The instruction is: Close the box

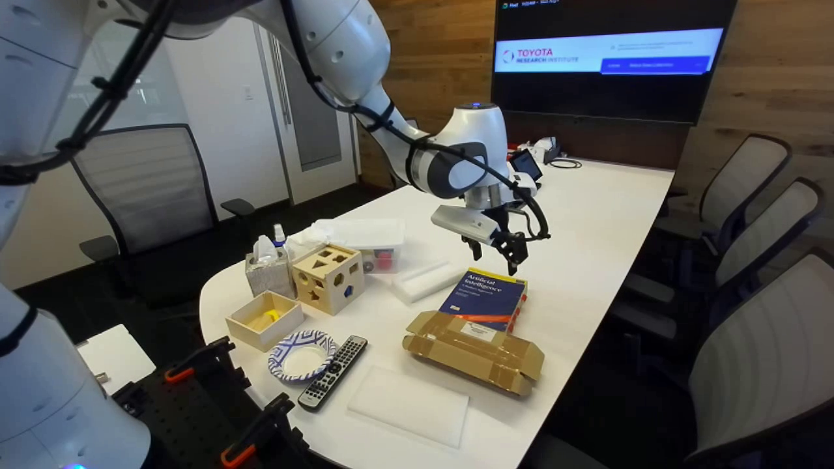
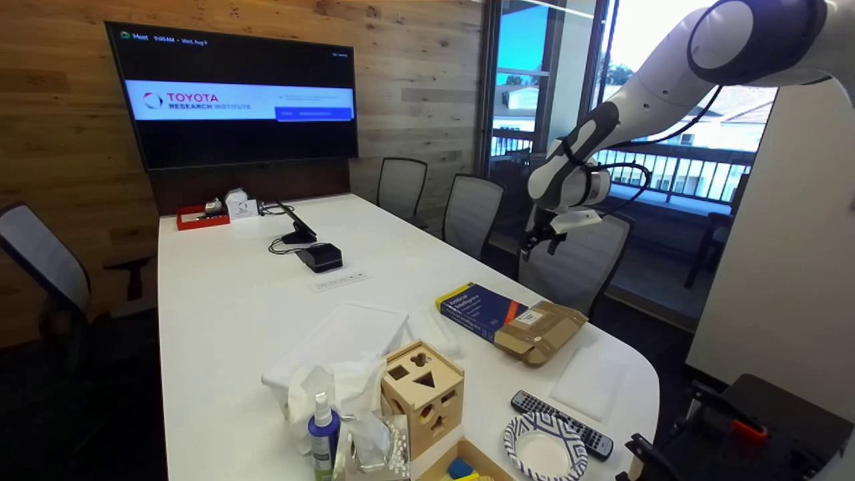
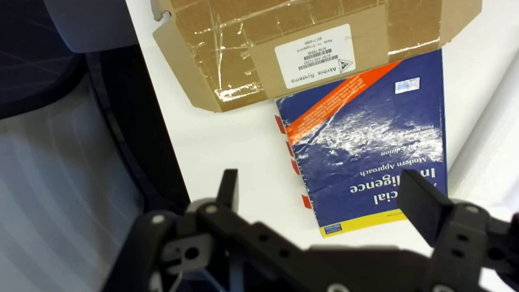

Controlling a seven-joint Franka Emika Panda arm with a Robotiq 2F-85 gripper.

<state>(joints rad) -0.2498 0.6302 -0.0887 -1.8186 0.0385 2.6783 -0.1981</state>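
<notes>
In both exterior views the wall screen (image 2: 244, 100) is showing TOYOTA in red above RESEARCH INSTITUTE; in an exterior view its top line is also giving a time ending in AM and "Wed, Aug 9". The blue book (image 3: 365, 142) is bearing "Artificial Intelligence", "A Modern Approach", "Edition" and, in a corner, PEARSON. On the cardboard box (image 1: 474, 352) a white label (image 3: 315, 56) is reading "Akribis Systems" and "Made in Singapore"; its codes are coming out too small to trust. In the wrist view the print on book and label is standing upside down.
</notes>
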